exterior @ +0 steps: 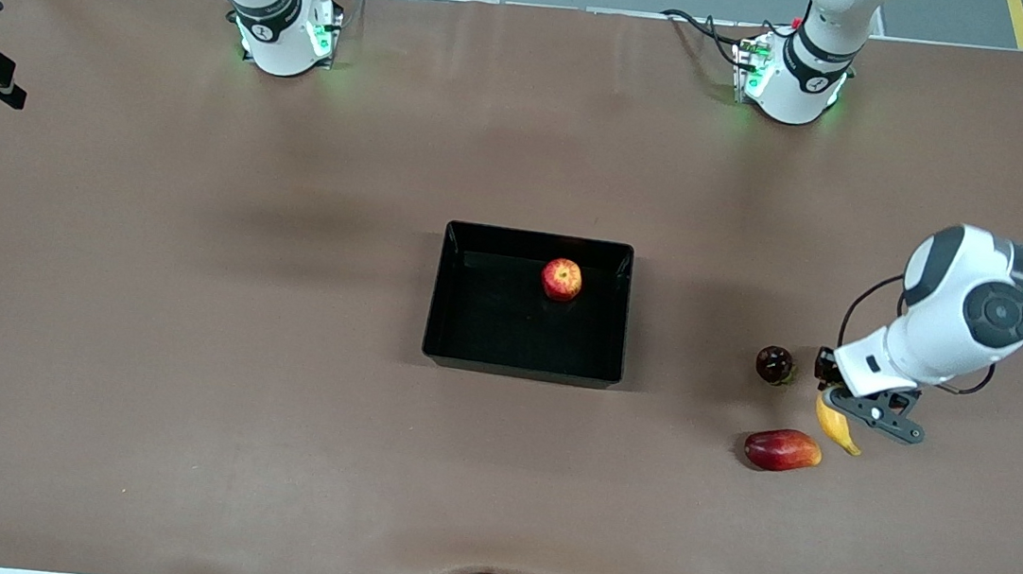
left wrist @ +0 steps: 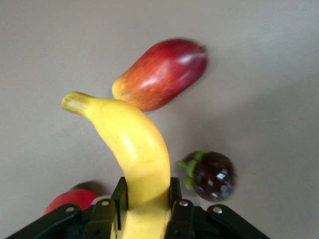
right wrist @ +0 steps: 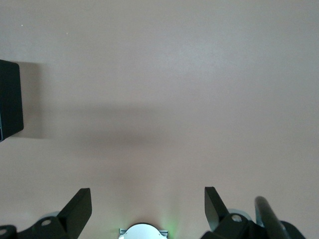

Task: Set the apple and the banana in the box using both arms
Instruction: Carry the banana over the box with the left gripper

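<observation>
Front view: shallow rectangular glossy black plastic box (exterior: 529, 303) at mid-table, holding the small round red apple with yellowish streaks (exterior: 562, 279) in its part farther from the camera, toward the left arm's end. Long curved yellow banana (exterior: 837, 425) toward the left arm's end of the table, clamped at one end by the black two-finger left gripper (exterior: 845, 399), free tip pointing toward the camera. Round dark maroon fruit (exterior: 775, 364) near the gripper, farther from the camera than the elongated red-yellow fruit (exterior: 782, 450), which lies just beside the banana's free tip. Right arm waiting, gripper at the left edge of this view.

Left wrist view: left gripper (left wrist: 147, 211) closed around the banana (left wrist: 132, 149), black fingers (left wrist: 119, 196) pressed against both its sides. Greenish stem end over the edge of the elongated red-yellow fruit (left wrist: 162, 73); contact between them impossible to judge. Dark maroon fruit (left wrist: 213, 176), green-leaved at its stem, beside the banana, plus a sliver of another red fruit (left wrist: 70, 200) by the fingers.

Right wrist view: right gripper (right wrist: 148, 206) over bare brown table (right wrist: 174, 89), fingers (right wrist: 79, 208) spread wide apart, holding nothing. Corner of the black box (right wrist: 10, 99) at the frame's edge.
</observation>
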`<state>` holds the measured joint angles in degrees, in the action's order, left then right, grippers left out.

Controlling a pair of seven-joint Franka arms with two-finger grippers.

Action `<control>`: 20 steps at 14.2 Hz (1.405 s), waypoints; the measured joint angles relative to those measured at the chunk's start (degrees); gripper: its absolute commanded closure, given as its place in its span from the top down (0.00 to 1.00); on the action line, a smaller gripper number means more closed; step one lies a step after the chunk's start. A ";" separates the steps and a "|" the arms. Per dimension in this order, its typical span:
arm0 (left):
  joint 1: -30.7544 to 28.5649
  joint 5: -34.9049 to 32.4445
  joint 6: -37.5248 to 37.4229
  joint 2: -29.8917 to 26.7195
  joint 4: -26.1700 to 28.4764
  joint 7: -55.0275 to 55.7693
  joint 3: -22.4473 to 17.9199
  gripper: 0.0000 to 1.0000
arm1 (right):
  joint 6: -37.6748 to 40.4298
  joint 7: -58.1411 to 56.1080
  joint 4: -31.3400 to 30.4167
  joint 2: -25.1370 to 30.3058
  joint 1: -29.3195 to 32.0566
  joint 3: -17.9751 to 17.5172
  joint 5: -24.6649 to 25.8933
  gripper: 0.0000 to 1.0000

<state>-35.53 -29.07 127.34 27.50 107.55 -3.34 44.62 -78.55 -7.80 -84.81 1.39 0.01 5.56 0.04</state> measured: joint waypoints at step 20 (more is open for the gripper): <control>53.66 9.06 -9.06 10.08 -24.74 51.86 -12.61 0.00 | 0.11 -0.19 0.20 0.00 -0.02 -0.28 -0.06 1.00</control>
<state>18.13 -20.01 118.27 37.58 82.81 48.52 32.01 -78.45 -7.99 -84.61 1.39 0.00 5.29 -0.02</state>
